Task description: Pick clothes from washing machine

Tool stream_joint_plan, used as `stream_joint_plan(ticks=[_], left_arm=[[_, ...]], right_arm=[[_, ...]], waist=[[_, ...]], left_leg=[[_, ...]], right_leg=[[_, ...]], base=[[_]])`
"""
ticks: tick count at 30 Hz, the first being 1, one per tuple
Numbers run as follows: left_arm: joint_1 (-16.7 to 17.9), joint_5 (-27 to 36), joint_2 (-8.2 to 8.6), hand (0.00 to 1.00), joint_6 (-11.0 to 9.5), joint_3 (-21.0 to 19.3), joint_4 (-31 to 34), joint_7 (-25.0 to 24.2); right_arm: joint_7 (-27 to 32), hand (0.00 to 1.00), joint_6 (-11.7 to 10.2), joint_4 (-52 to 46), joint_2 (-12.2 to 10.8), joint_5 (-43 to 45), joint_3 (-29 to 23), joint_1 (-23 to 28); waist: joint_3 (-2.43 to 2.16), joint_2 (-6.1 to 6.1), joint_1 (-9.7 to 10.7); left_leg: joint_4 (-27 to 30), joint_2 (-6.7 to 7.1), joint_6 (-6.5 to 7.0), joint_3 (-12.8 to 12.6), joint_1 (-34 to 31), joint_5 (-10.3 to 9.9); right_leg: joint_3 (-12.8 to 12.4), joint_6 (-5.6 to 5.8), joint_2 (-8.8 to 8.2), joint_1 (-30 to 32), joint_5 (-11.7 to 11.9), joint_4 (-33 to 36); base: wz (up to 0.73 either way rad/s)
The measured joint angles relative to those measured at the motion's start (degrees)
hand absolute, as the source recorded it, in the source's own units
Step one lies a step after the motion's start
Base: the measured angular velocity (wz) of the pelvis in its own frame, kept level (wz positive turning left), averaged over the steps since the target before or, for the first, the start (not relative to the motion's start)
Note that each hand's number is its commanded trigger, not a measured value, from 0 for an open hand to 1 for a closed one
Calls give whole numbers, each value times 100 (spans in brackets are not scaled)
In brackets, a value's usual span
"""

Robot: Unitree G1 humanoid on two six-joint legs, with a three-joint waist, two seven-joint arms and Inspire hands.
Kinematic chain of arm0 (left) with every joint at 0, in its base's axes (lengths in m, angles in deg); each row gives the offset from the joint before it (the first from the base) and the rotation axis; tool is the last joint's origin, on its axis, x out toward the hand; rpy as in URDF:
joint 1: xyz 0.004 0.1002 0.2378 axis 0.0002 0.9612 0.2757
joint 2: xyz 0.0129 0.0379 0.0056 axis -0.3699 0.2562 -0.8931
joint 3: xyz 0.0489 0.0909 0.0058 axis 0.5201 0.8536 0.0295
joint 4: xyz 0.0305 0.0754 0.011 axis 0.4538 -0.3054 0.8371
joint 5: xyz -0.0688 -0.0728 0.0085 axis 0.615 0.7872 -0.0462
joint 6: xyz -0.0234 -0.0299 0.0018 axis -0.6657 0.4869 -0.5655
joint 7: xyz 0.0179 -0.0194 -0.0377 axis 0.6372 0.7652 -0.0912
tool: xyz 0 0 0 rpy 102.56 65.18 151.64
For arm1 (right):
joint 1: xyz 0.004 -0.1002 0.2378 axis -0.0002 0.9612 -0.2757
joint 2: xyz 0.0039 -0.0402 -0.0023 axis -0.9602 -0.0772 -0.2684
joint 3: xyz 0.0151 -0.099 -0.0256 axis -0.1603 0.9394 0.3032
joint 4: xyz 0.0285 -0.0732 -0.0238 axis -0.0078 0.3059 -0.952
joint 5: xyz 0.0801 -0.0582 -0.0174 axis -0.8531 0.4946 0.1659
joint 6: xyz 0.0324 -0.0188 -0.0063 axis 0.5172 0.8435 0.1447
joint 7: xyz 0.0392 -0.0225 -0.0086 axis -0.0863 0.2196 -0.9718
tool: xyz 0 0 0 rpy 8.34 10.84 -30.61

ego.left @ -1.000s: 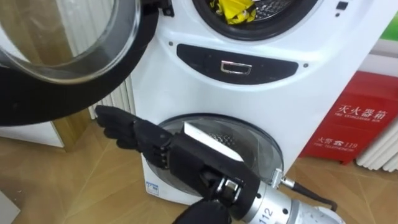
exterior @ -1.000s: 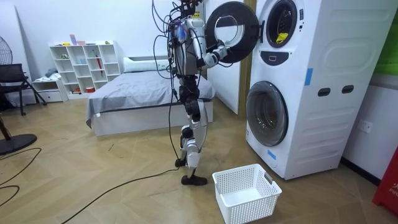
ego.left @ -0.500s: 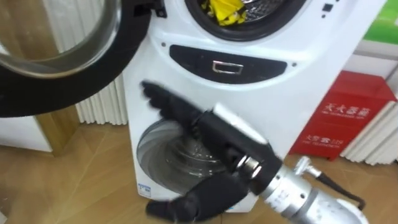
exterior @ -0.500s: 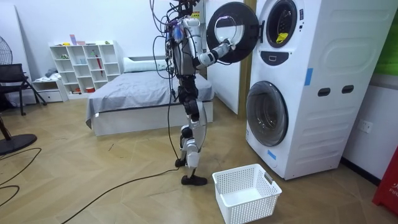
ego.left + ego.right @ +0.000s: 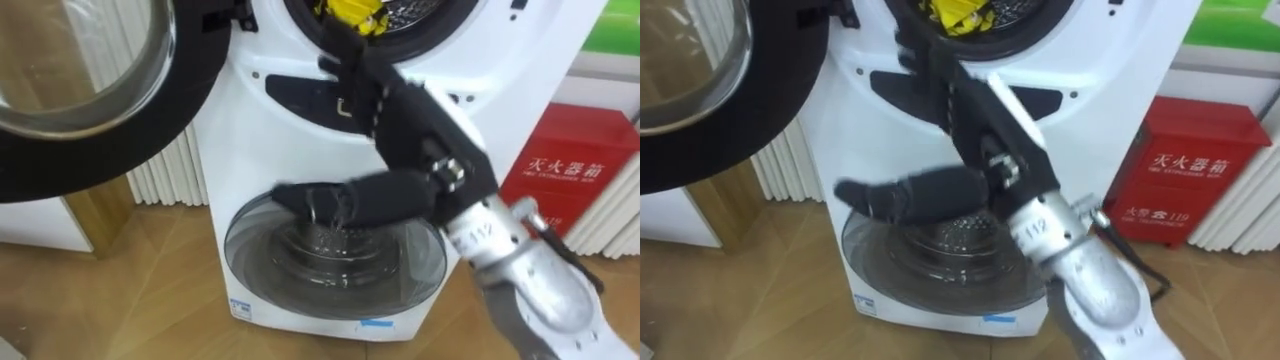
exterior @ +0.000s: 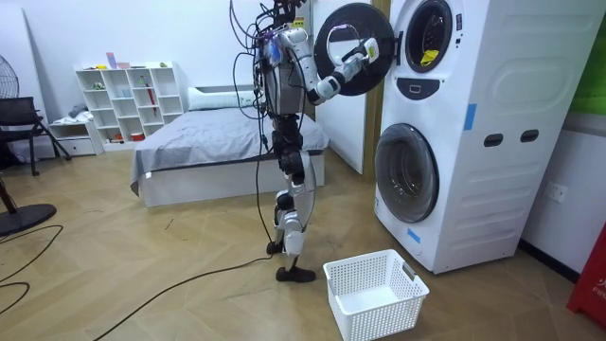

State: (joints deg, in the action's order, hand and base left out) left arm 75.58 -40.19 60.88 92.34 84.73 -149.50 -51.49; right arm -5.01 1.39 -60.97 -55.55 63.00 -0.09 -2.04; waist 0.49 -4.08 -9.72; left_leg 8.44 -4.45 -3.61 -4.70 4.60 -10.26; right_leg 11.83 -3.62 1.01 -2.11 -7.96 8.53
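While the robot stands facing the stacked washing machine (image 5: 240, 130), its right hand (image 5: 410, 120) is lifted, open and empty.
Straight fingers (image 5: 345, 65) point at the upper drum's (image 5: 420, 12) lower rim; yellow clothes (image 5: 352, 12) lie just inside it, beyond them; the round door (image 5: 150, 140) hangs open at left.

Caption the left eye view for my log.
Open right hand raised toward the yellow cloth inside the upper washer, door open.
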Motion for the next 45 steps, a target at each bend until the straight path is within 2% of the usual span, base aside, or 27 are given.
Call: stream_joint_plan(ticks=[7, 9, 11, 14, 16, 17, 18, 21, 22, 23, 25, 27, 28, 29, 30, 31, 32, 33, 34, 36, 37, 38, 40, 42, 43, 44, 45], left_arm=[[12, -1, -10, 0, 282, -121, -9, 90], [11, -14, -11, 0, 322, -117, -5, 87], [7, -46, -17, 0, 323, -208, 5, 79], [44, -42, -78, 0, 321, -235, 2, 49], [120, -41, -89, 0, 322, -295, 9, 17], [183, -40, -88, 0, 330, -306, 9, -33], [205, -40, -82, 0, 338, -306, 6, -46], [284, -42, -83, 0, 401, -310, 16, -77], [409, -43, -96, 0, 415, -320, 105, -85], [511, -42, -114, 0, 414, -321, 179, -119], [500, -42, -127, 0, 408, -318, 188, -195], [434, -41, -105, 0, 384, -321, 205, -240], [412, -20, -107, 0, 381, -326, 218, -261], [346, 11, -107, 0, 375, -326, 221, -269], [316, 14, -112, 0, 374, -326, 221, -269], [296, 22, -132, 0, 366, -326, 218, -269], [214, 24, -159, 0, 368, -322, 213, -275], [145, 13, -159, 0, 366, -317, 212, -277], [-13, 13, -168, 0, 347, -315, 200, -285], [-114, 13, -190, 0, 299, -307, 196, -284], [-159, 13, -192, 0, 302, -295, 195, -280], [-228, 12, -195, 0, 311, -208, 216, -264], [-325, 25, -219, 0, 286, -139, 223, -243], [-400, 21, -285, 0, 271, -17, 228, -174], [-393, 21, -335, 0, 261, 74, 225, -163], [-379, 14, -348, 0, 278, 92, 224, -162], [-352, 4, -341, 0, 289, 97, 226, -162]], right_arm=[[314, 0, 7, 355, -15, -199, 1, -304], [364, 0, 13, 473, -8, -246, 1, -308], [413, 0, 11, 806, 11, -163, -39, -324], [513, 0, 11, 1169, 5, -103, -68, -326], [586, 0, 11, 1269, 3, -160, -72, -325], [656, 0, 10, 1276, 3, -174, -79, -321], [686, 0, 5, 1281, 1, -173, -93, -324], [810, 0, 4, 1399, 20, -166, -176, -331], [813, 0, 10, 1488, 11, -121, -170, -331], [838, 0, 47, 1533, 22, -103, -167, -332], [926, 0, 60, 1531, 67, -134, -168, -338], [1002, 0, 70, 1517, 70, -193, -168, -344], [1029, 0, 85, 1512, 77, -217, -168, -352], [1063, 0, 92, 1505, 82, -232, -171, -362], [1083, 0, 97, 1505, 81, -212, -171, -362], [1114, 0, 110, 1505, 80, -128, -171, -362], [1119, 0, 107, 1498, 119, -3, -225, -364], [1120, 0, 106, 1498, 163, 68, -275, -367], [1139, 0, 94, 1494, 230, 210, -359, -369], [1177, 0, 18, 1490, 245, 355, -378, -368], [1183, 0, -11, 1489, 249, 409, -379, -367], [1194, 0, -13, 1491, 273, 458, -379, -366], [1185, 0, -15, 1515, 296, 468, -398, -359], [1164, 0, -11, 1524, 295, 614, -396, -309], [1148, 0, -21, 1479, 296, 646, -395, -233], [1058, 0, -13, 1445, 282, 662, -378, -170], [1031, 0, -6, 1430, 279, 672, -370, -139]], waist=[[-38, -60, -70], [-20, -85, -132], [26, -73, -143], [33, -80, -264], [42, -52, -291], [38, -44, -222], [39, -48, -203], [41, -63, -216], [25, -82, -257], [-26, -128, -309], [-61, -218, -247], [-86, -249, -236], [-87, -252, -174], [-30, -168, -103], [-8, -134, -63], [-12, -95, 9], [-16, -88, 83], [-24, -68, 103], [-18, -74, 121], [-6, -105, 143], [5, -120, 182], [6, -107, 208], [45, 21, 185], [47, 88, 171], [39, 120, 239], [34, 125, 310], [37, 129, 342]], left_leg=[[129, -2, 0, 10, 7, 0], [266, -10, 17, 10, -11, -24], [820, -63, -5, 14, -149, -206], [1855, -216, -36, 21, -506, -443], [2593, -317, -32, 81, -863, -443], [2901, -292, -41, 219, -1120, -433], [2889, -262, -45, 237, -1257, -446], [2008, -120, -6, 154, -1902, -279], [1505, -61, 69, 160, -1996, 200], [1221, -44, 85, 177, -1985, 596], [1074, 93, 250, 148, -1902, 851], [1103, 205, 318, 71, -1865, 810], [1139, 260, 367, 11, -1833, 716], [1336, 314, 406, 8, -1840, 563], [1465, 345, 435, -7, -1853, 488], [1512, 442, 491, -43, -1864, 377], [1400, 534, 548, -114, -1734, 317], [1354, 562, 594, -168, -1678, 275], [1241, 670, 646, -190, -1588, 239], [1082, 829, 761, -304, -1337, 172], [1078, 944, 846, -353, -1182, 82], [1074, 1002, 928, -362, -1028, 1], [996, 957, 963, -240, -807, -130], [849, 812, 964, -181, -679, -143], [773, 716, 961, -126, -602, -145], [689, 670, 958, -119, -490, -147], [664, 665, 954, -114, -454, -150]], right_leg=[[74, 1, -20, -95, -39, 29], [68, -25, -26, -90, -75, 120], [72, -78, -34, -59, -276, 403], [-47, -181, 41, 11, -565, 767], [-65, -276, 102, -86, -621, 834], [-37, -313, 113, -121, -657, 846], [-33, -317, 112, -132, -673, 843], [-34, -246, 99, -211, -799, 821], [-21, -224, 71, -265, -864, 828], [-38, -161, 35, -298, -910, 812], [-58, -65, -39, -321, -925, 739], [-67, 18, -161, -410, -895, 551], [-62, 82, -228, -512, -877, 486], [-68, 141, -295, -653, -901, 491], [-85, 188, -332, -699, -929, 534], [-98, 311, -433, -702, -1000, 698], [-95, 449, -570, -635, -1080, 961], [-90, 499, -622, -568, -1109, 1140], [-85, 571, -769, -396, -1150, 1557], [-104, 592, -1038, -160, -1155, 2353], [-101, 647, -1207, -74, -1092, 2793], [-102, 746, -1278, 30, -918, 3177], [-205, 726, -1206, 164, -629, 3580], [-303, 669, -984, 460, -960, 3473], [-375, 623, -777, 676, -1060, 3092], [-413, 574, -607, 826, -1030, 2494], [-474, 531, -554, 850, -972, 2146]], base=[[7], [-7], [0], [-10], [-3], [14], [17], [-5], [-33], [-27], [-2], [0], [6], [11], [10], [11], [14], [21], [9], [-4], [0], [5], [0], [0], [5], [0], [0]])
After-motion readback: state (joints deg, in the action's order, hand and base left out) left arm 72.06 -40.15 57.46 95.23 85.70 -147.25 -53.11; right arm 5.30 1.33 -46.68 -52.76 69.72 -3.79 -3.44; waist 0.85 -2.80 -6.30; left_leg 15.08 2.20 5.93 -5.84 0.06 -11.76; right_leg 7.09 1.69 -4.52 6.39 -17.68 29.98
